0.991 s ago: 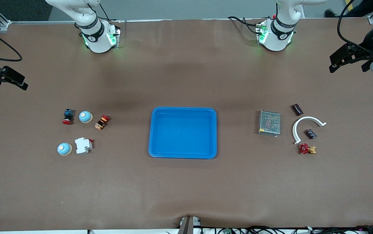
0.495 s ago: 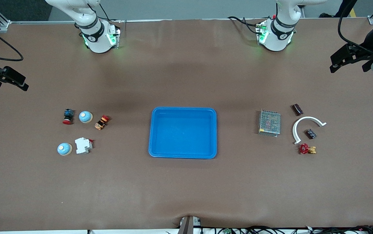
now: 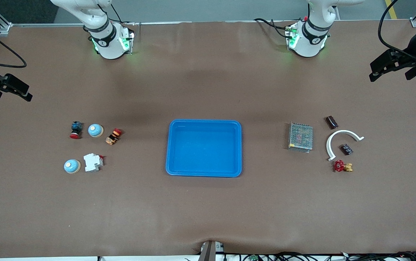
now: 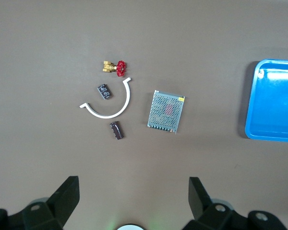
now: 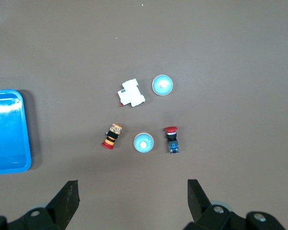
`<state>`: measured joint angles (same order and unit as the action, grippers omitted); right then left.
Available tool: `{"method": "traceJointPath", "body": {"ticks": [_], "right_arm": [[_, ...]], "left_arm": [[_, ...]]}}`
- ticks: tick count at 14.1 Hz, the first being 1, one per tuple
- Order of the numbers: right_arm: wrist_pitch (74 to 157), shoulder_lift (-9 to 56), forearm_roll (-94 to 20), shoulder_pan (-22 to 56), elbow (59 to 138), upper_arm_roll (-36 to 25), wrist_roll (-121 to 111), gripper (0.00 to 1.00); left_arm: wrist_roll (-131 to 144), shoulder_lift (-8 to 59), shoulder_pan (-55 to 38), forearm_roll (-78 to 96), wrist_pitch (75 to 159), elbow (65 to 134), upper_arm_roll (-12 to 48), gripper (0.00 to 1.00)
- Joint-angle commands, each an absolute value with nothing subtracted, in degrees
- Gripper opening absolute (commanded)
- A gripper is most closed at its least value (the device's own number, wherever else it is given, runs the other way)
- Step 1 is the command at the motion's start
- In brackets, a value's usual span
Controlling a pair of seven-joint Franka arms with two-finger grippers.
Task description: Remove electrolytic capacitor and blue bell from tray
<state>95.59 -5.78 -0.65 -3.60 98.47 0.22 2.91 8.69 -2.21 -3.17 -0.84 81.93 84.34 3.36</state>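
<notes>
The capacitor [image 3: 331, 122] [image 4: 116, 130], a small dark cylinder, lies on the brown table toward the left arm's end. Two pale blue bells lie toward the right arm's end: one bell [image 3: 95, 130] [image 5: 143, 143] sits between a red-capped button and a striped part. The other bell [image 3: 72, 166] [image 5: 162, 85] is nearer the camera, beside a white breaker. My left gripper [image 3: 389, 69] [image 4: 133, 191] hangs open and empty high over the table's end. My right gripper [image 3: 12, 90] [image 5: 133, 191] hangs open and empty over its own end. A blue tray [image 3: 204, 121] stands mid-table.
Near the capacitor lie a metal mesh box [image 3: 300, 137], a white curved strip [image 3: 340, 133], a small black block [image 3: 346, 149] and a red-handled brass valve [image 3: 342, 166]. By the bells sit a red-capped button [image 3: 75, 129], a striped part [image 3: 113, 136] and a white breaker [image 3: 92, 162].
Both grippers have stayed almost still over their ends of the table. Nothing on the table has moved.
</notes>
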Motion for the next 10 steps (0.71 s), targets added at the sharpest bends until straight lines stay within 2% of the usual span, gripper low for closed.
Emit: {"method": "traceJointPath", "body": {"ticks": [1,10], "right_arm": [[95.27,-5.71,0.09,-3.52,97.73,0.62,2.46,1.00],[95.45,-5.54,-0.09,-3.52,97.82,0.62,2.46,1.00]], "left_arm": [[10.63,-2.99,-3.25,-0.62,81.12,84.29,3.25,1.00],[15.38,-3.43,-3.34,-0.53,78.84,84.37,3.96,1.00]]}}
